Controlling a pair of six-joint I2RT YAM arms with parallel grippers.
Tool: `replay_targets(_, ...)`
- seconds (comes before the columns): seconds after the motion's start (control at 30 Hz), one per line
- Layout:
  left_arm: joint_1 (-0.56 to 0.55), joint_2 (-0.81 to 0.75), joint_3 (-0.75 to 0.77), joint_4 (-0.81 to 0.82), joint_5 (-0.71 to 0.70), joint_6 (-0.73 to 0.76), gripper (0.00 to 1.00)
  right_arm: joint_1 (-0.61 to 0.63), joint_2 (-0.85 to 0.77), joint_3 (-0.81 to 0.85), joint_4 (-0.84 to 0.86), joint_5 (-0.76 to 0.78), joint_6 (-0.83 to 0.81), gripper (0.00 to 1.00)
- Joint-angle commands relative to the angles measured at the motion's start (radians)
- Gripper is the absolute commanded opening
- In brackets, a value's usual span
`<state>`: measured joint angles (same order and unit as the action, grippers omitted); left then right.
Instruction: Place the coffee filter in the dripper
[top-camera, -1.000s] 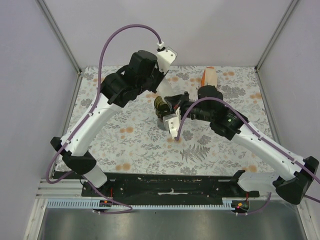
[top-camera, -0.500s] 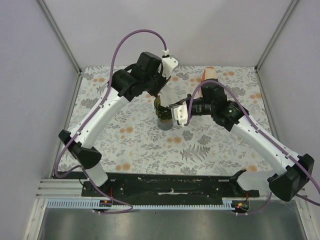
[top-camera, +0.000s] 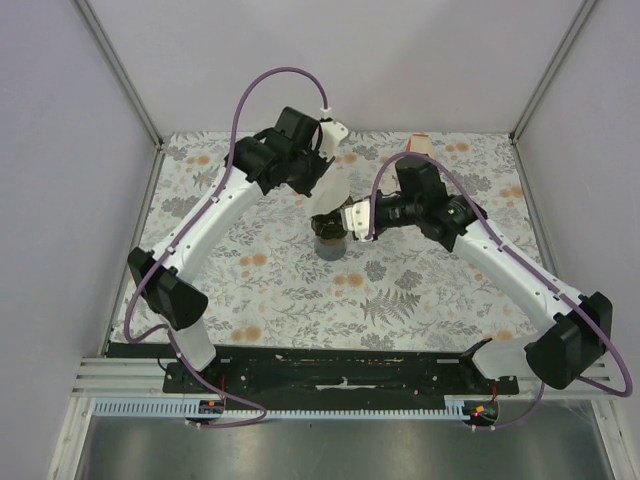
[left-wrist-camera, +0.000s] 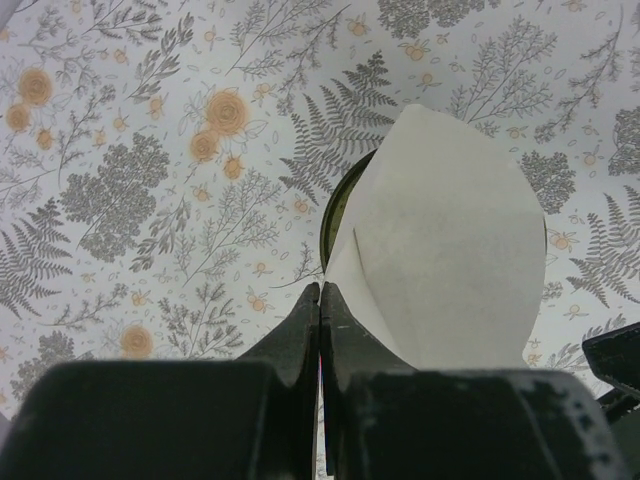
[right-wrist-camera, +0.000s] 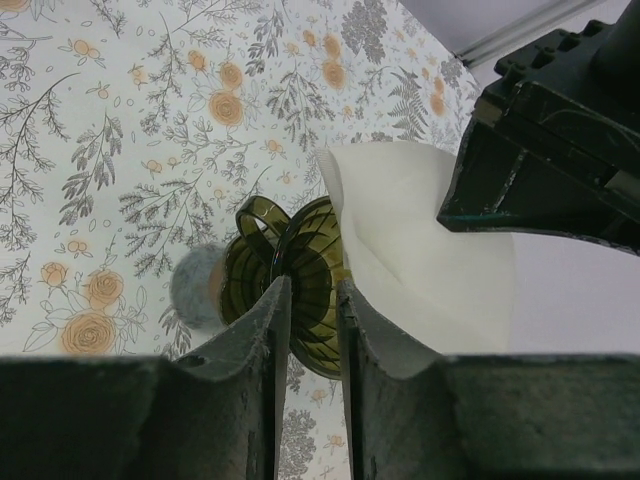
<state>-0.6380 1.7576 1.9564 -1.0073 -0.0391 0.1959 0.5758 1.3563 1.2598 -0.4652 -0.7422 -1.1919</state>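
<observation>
The white paper coffee filter (left-wrist-camera: 440, 250) hangs from my left gripper (left-wrist-camera: 320, 292), which is shut on its edge. The filter sits directly over the dark olive-green dripper (right-wrist-camera: 305, 265) and hides most of its mouth. In the top view the filter (top-camera: 330, 196) touches the dripper (top-camera: 327, 230), which stands on a grey cylinder (top-camera: 329, 247). My right gripper (right-wrist-camera: 312, 292) is slightly open around the dripper's rim from the right side. It also shows in the top view (top-camera: 350, 220). How deep the filter reaches into the dripper is hidden.
The grey cylinder (right-wrist-camera: 195, 285) shows beneath the dripper. A white-and-orange pack (top-camera: 420, 146) stands at the back, mostly hidden behind my right arm. Flowered cloth (top-camera: 250, 280) covers the table. Walls with metal rails (top-camera: 120, 70) close in the left, right and back.
My left gripper has carried the filter down onto the dripper. My right gripper has moved down and is now slightly open around the dripper's rim from the right.
</observation>
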Motion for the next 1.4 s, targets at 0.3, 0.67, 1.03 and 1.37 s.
replay_targets(0.3, -0.003, 0.028, -0.047, 0.075, 0.128, -0.016, 0.02, -0.059, -0.055, 0.082, 0.054, -0.209, 0.306, 0.47)
replay_targets(0.67, -0.005, 0.016, -0.036, 0.069, 0.146, -0.003, 0.18, -0.093, -0.019, 0.148, 0.157, -0.149, 0.647, 0.48)
replay_targets(1.03, -0.003, 0.002, 0.010, 0.053, 0.124, -0.009, 0.40, -0.094, 0.072, 0.171, 0.165, -0.019, 0.792, 0.34)
replay_targets(1.37, 0.008, -0.009, 0.025, 0.049, 0.162, -0.064, 0.47, -0.061, 0.151, 0.142, 0.177, 0.116, 0.763, 0.16)
